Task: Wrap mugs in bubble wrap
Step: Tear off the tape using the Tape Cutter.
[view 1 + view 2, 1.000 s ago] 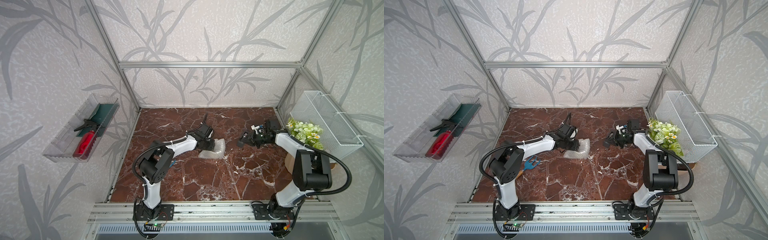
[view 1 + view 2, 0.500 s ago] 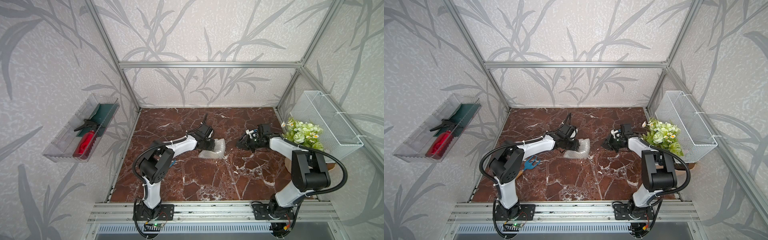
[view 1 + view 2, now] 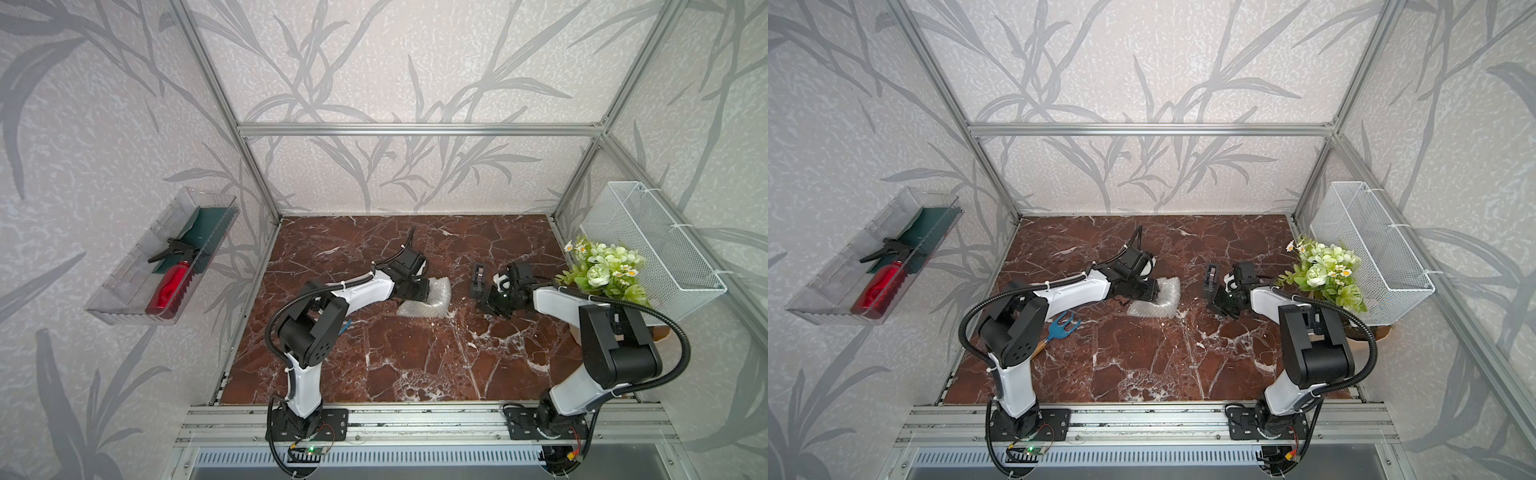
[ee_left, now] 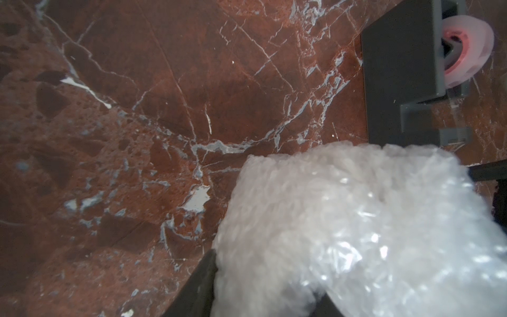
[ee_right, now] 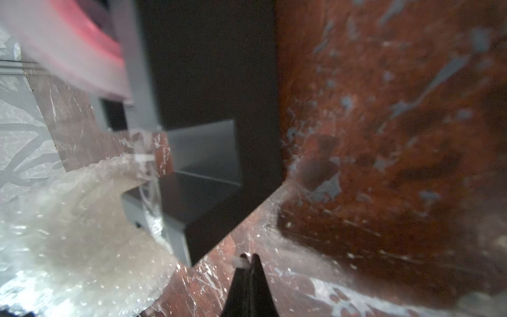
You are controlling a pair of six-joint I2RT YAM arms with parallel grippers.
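A lumpy bundle of bubble wrap (image 3: 434, 301) (image 3: 1160, 303) lies mid-table. The mug is hidden; no part of it shows through the wrap. My left gripper (image 3: 422, 291) (image 3: 1152, 291) is shut on the bundle, and in the left wrist view its dark fingers (image 4: 200, 288) flank the bubble wrap (image 4: 356, 233). My right gripper (image 3: 488, 305) (image 3: 1221, 305) hangs low just in front of a black tape dispenser (image 3: 478, 280). In its wrist view, the right gripper (image 5: 248, 258) is shut, pinching a strip of clear tape (image 5: 219, 269) that runs back to the dispenser (image 5: 208, 109).
A pot of green and white flowers (image 3: 602, 272) and a white wire basket (image 3: 652, 249) stand behind the right arm. A blue tool (image 3: 1063, 326) lies by the left arm. On the left wall, a clear tray (image 3: 124, 291) holds a red spray bottle (image 3: 170, 286).
My right gripper has moved down and come toward the table's front beside the dispenser. The left arm and the bundle have stayed put.
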